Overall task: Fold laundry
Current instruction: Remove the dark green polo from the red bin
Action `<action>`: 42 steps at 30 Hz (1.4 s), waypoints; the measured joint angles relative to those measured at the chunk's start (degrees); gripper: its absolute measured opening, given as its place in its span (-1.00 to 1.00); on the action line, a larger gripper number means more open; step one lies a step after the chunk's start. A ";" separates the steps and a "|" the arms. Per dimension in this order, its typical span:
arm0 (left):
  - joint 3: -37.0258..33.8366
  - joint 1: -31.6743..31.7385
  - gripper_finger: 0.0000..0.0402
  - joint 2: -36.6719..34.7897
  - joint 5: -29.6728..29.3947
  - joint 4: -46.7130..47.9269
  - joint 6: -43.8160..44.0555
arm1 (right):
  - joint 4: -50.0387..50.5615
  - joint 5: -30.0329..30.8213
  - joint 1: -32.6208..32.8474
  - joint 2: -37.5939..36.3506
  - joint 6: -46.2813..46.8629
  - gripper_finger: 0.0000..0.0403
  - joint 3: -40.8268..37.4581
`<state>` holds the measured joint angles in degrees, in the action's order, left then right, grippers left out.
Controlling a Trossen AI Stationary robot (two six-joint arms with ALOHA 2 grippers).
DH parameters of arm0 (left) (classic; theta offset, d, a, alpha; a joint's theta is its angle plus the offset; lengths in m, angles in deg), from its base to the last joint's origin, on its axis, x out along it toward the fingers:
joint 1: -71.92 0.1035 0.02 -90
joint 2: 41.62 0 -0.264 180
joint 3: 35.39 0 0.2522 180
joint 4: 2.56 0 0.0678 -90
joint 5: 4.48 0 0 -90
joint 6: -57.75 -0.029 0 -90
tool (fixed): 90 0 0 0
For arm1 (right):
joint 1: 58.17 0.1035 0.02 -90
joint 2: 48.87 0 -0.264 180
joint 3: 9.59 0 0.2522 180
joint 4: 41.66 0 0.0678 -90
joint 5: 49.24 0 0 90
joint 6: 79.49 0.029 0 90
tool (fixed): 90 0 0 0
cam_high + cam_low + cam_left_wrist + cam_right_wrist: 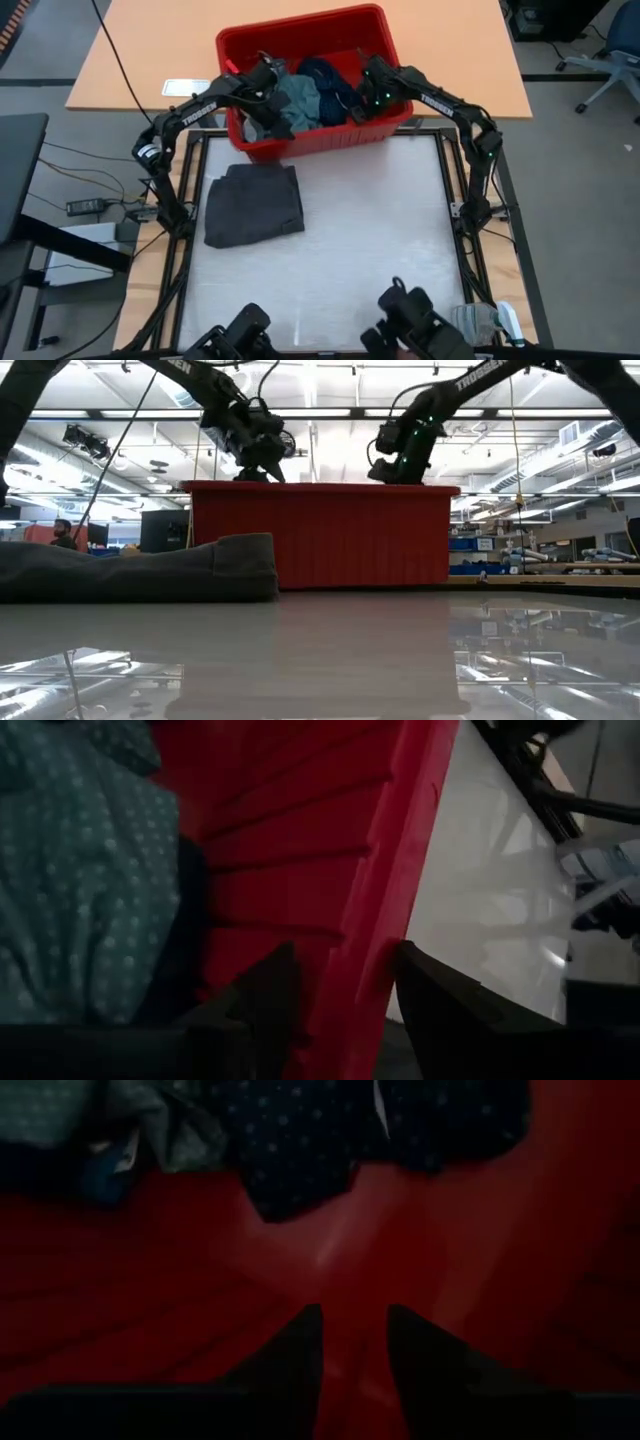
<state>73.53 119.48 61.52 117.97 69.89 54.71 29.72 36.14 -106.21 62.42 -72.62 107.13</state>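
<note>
High view: the teal shirt (pixel 298 102) and navy dotted piece (pixel 335 82) lie heaped in the red basket (pixel 395 45) at upper centre; 1 charcoal piece (pixel 255 203) lies folded at left-centre. The left gripper (pixel 345 985) straddles the basket's wall, fingers apart; the right gripper (pixel 353 1342) hangs inside, parted, empty. Cloth looks limp and light; pinch a collar or hem.

from table height the tall red plastic basket (pixel 320 535) hides all its garments behind its wall. in the left wrist view the teal-green dotted shirt (pixel 85 870) is cut off at 9 o'clock. in the right wrist view the navy dotted cloth (pixel 330 1135) is cut off at 12 o'clock.
</note>
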 joint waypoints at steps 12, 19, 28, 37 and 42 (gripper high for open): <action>-0.16 4.51 -0.14 -2.68 -22.96 -12.89 5.21 | -7.62 -3.61 0.84 -5.29 -1.32 -0.40 -0.01; -0.12 9.22 -0.14 0.76 -24.22 -14.51 4.77 | -12.68 -4.29 -0.57 -6.50 -2.49 -0.39 0.02; 0.08 9.65 -0.14 7.77 -25.45 -16.28 -6.59 | -13.30 -4.44 -1.84 -6.41 -5.57 -0.39 0.02; -0.02 9.76 -0.72 11.13 -33.03 -18.17 -8.29 | -12.73 -4.60 -1.94 -6.41 -6.96 -0.40 0.02; 6.41 9.76 -0.95 8.02 -33.24 -18.55 -9.01 | -12.84 -6.17 -1.94 -6.41 -7.69 -0.42 0.02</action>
<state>79.93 129.24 69.54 84.72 51.34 45.70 16.88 29.98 -108.15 56.01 -80.31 107.15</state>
